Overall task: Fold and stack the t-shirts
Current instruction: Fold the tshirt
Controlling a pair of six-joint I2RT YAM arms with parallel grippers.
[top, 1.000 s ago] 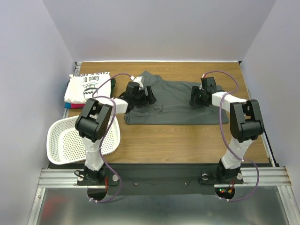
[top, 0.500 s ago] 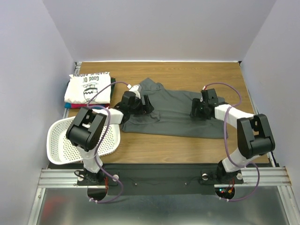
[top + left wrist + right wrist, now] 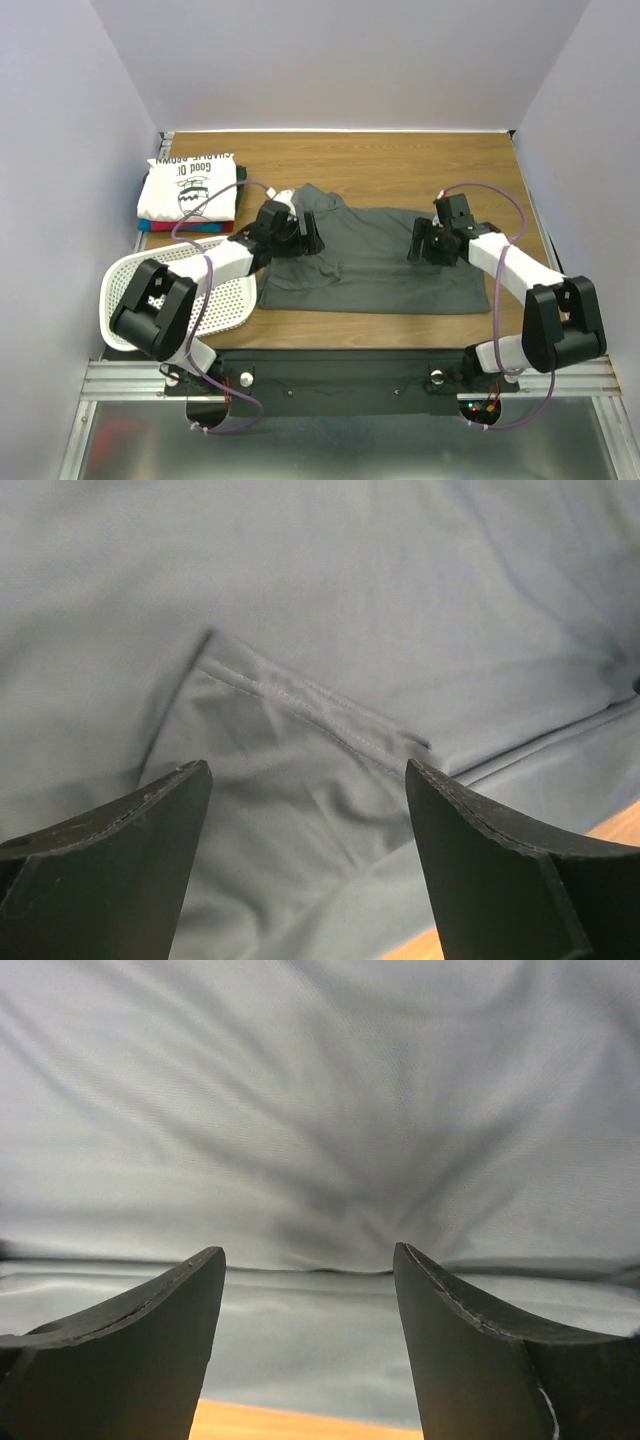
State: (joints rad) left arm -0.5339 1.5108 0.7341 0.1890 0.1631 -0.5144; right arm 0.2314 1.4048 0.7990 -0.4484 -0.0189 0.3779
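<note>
The dark charcoal-grey t-shirt (image 3: pixel 372 265) lies spread across the middle of the table, with a folded-over flap at its left end. My left gripper (image 3: pixel 300 236) hovers low over the shirt's left part. Its jaws are open with a stitched hem (image 3: pixel 330 715) between them, and nothing is gripped (image 3: pixel 305 772). My right gripper (image 3: pixel 428 246) is over the shirt's right part, open and empty (image 3: pixel 308 1253), above a fold edge (image 3: pixel 330 1268). The white printed t-shirt (image 3: pixel 190 185) tops a folded stack at the back left, over red and blue tees (image 3: pixel 180 227). The dark green one barely shows.
A white perforated basket (image 3: pixel 135 310) lies tilted at the near left, under my left arm. Bare wood (image 3: pixel 400 160) lies behind the grey shirt. A narrow wood strip (image 3: pixel 380 328) lies between the shirt and the black front rail.
Both grippers have moved toward the near edge, and the grey shirt has slid that way with them. Its near hem now lies close to the table's front.
</note>
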